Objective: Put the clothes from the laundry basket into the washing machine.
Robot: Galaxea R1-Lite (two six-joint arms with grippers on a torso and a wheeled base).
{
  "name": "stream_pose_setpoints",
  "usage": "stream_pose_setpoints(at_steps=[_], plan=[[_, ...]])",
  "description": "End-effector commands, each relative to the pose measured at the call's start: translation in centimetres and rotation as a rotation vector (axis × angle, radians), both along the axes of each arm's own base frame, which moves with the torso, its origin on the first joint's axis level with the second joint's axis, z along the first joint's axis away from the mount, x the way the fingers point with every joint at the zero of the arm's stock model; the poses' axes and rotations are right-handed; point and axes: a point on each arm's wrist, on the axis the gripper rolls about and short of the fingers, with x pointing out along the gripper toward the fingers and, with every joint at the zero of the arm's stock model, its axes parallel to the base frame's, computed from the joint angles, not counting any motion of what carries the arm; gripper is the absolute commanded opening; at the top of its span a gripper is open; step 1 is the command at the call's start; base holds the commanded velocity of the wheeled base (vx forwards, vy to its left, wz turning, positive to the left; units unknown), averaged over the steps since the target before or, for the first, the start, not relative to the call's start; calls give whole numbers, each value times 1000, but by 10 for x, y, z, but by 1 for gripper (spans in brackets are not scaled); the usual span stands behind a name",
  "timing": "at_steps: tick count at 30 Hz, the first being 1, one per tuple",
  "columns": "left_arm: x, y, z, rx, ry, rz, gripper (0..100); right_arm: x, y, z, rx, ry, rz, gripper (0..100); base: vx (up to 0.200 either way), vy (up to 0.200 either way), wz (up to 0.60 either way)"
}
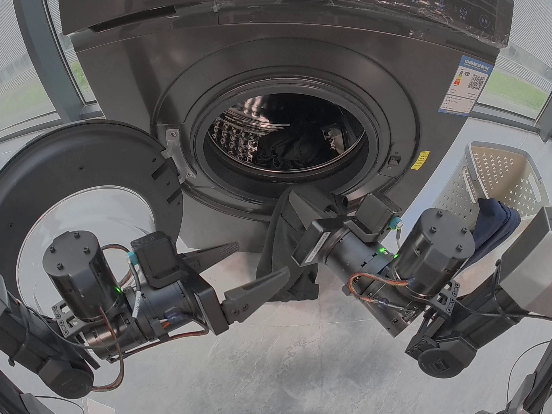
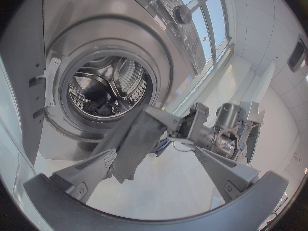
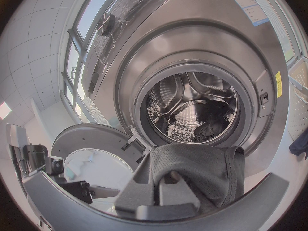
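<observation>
Head view: my right tool clamps a dark garment that hangs below it, just before the washing machine. My left tool gapes beside the garment.
Left wrist view: the garment hangs just ahead.
Right wrist view: it drapes over the tool, with the drum beyond.

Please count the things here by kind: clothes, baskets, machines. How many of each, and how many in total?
Clothes: 3 (dark garment in the drum, grey garment in the right gripper, navy garment in the laundry basket)
Baskets: 1
Washing machine: 1
Total: 5
</observation>
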Motion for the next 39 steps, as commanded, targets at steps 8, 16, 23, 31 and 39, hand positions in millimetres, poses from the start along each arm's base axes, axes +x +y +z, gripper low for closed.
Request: stream_pose_setpoints(at_steps=[8,16,23,31,39], plan=[[35,-24,-35,100,-2,15,100,2,7,1,12,-2,7,0,0,0,0],[55,-31,-42,94,-24,45,100,-1,6,3,18,0,15,0,0,0,0],[69,-35,-45,89,-36,74,100,-2,8,2,18,0,20,0,0,0,0],[81,-43,-44,75,-59,82,0,-4,9,2,16,2,24,0,0,0,0],[76,-45,-36,51,-89,70,0,-3,9,1,18,6,24,0,0,0,0]])
